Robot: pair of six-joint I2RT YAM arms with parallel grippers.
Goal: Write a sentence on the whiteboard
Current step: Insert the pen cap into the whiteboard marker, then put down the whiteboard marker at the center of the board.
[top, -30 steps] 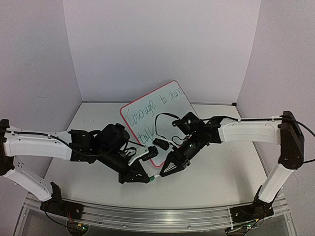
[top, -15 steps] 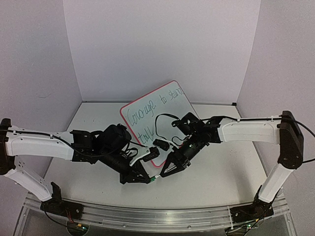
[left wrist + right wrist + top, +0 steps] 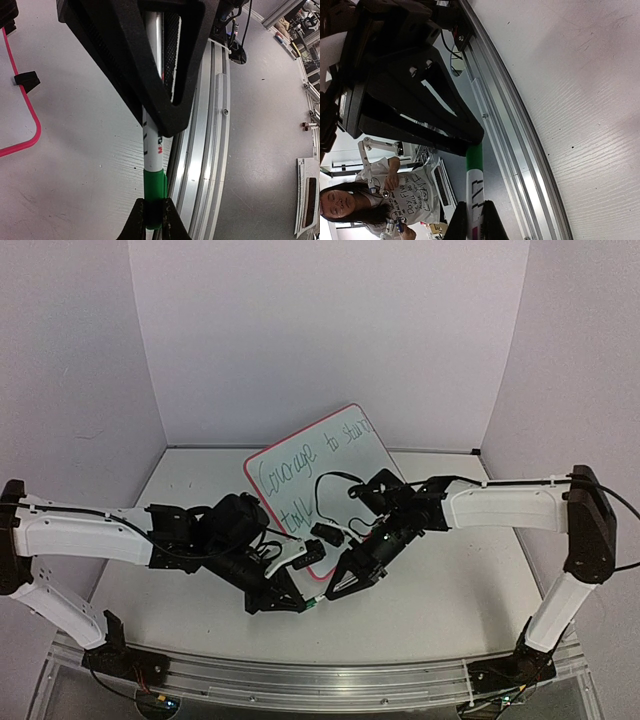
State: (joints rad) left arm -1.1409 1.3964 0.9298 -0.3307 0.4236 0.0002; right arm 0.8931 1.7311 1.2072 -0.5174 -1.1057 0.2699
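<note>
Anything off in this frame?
Only the whiteboard: it sits skewed, corner-up, not square to the table, so the sentence slants. Both grippers pinch one marker: left gripper on its green cap, right gripper on the barrel. Nothing spilled.

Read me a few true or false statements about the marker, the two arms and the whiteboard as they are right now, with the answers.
1. The whiteboard carries a green handwritten sentence. True.
2. The whiteboard's frame is blue. False: it is red-pink.
3. The marker lies loose with nothing touching it. False: both grippers hold it between them.
4. The left gripper has its fingers closed on the marker's green end. True.
5. The right gripper is open and clear of the marker. False: its fingers are shut on the white barrel.
</note>
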